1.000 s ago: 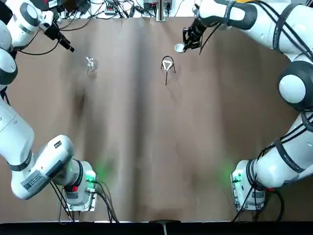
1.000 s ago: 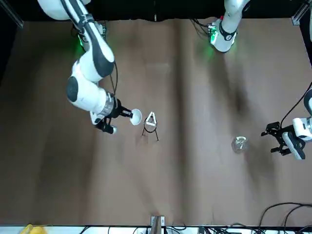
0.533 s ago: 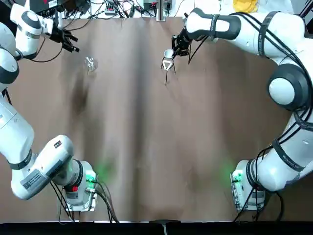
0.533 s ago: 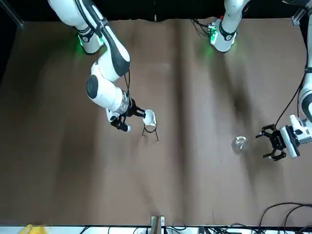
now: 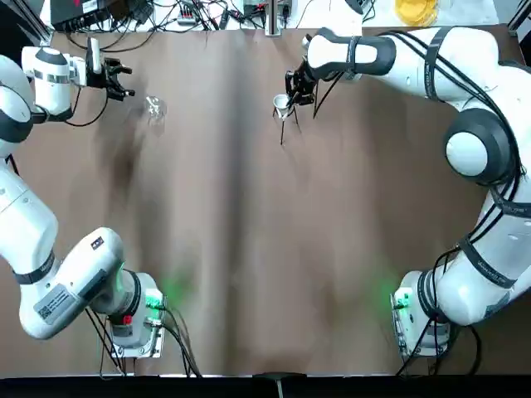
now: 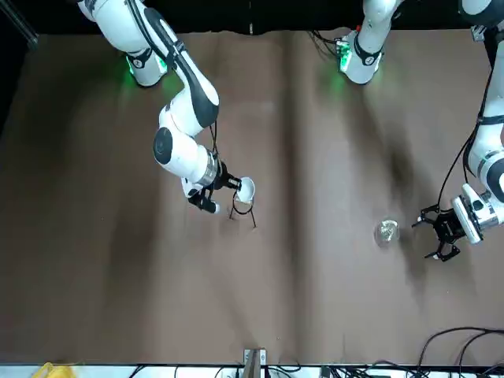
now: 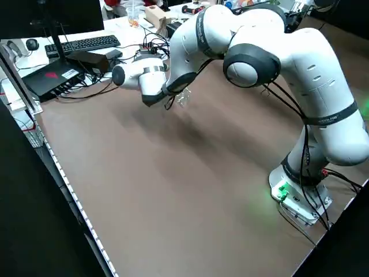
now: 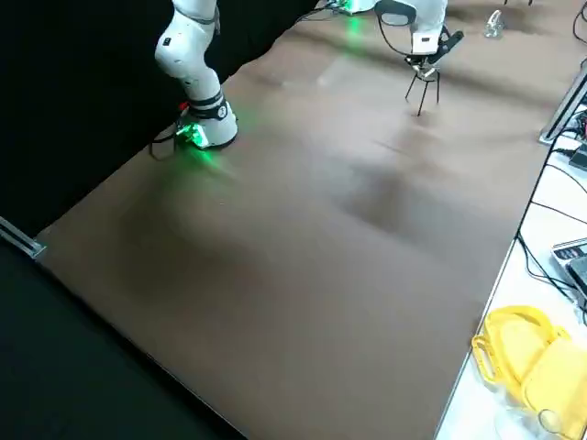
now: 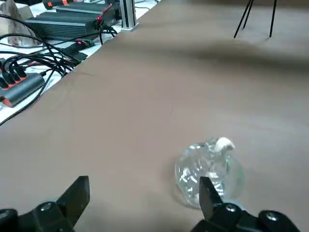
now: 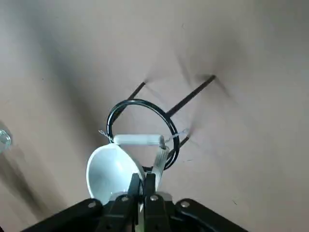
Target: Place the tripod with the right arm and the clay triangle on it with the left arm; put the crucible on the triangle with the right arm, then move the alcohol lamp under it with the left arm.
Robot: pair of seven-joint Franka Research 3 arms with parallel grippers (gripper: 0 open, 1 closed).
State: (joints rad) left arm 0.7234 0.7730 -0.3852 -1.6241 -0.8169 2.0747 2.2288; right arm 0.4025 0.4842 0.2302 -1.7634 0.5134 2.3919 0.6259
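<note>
Right hand [image 5: 292, 89], pinching crucible [image 5: 281, 103] rim, now over clay triangle [image 10: 145, 145]; left hand [image 5: 119, 81] open, closing on alcohol lamp [image 5: 153, 106] from nine o'clock.

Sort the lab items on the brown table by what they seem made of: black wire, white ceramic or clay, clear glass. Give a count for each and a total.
Black wire: 1, the tripod
White ceramic or clay: 2, the crucible, held by the right gripper, and the clay triangle
Clear glass: 1, the alcohol lamp
Total: 4

fingers [image 10: 139, 186] pinching crucible [image 10: 111, 171] rim, over clay triangle [image 10: 145, 145], tripod [image 10: 145, 128]
</note>
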